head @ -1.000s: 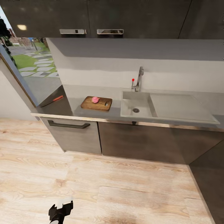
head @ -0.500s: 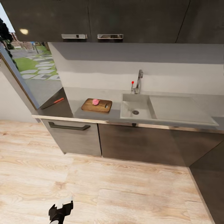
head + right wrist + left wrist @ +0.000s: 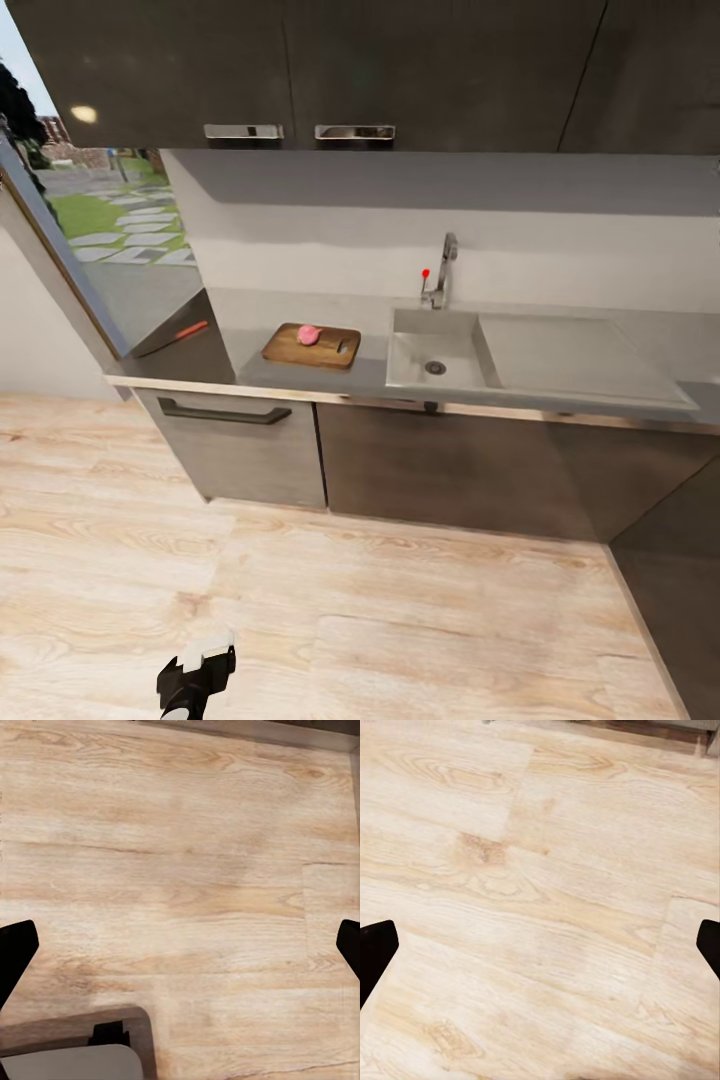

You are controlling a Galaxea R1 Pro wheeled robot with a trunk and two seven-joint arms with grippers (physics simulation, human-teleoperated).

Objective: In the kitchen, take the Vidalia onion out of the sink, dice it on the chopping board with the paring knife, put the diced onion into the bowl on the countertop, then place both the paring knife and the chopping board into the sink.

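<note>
Kitchen cabinets in dark brown stood ahead of us, carrying a light-grey countertop point(image 3: 300, 375) above a pale wood floor point(image 3: 400, 600). At ten o'clock in the head view, the paring knife point(image 3: 175, 337), red-handled, lay on the countertop's far left end. Further right, the chopping board point(image 3: 312, 346) lay flat on the countertop, just beside the sink point(image 3: 440, 358), with the pink onion point(image 3: 308, 335) resting on it. The sink's basin sat at twelve o'clock, its faucet point(image 3: 444, 268) and red knob behind, its draining surface stretching toward two o'clock. Our left gripper point(image 3: 197, 672) hung low at seven o'clock over the floor, well apart from the counter, its fingers point(image 3: 375, 952) spread wide with nothing between them. Our right gripper point(image 3: 180, 952) likewise had its fingers far apart above floorboards.
</note>
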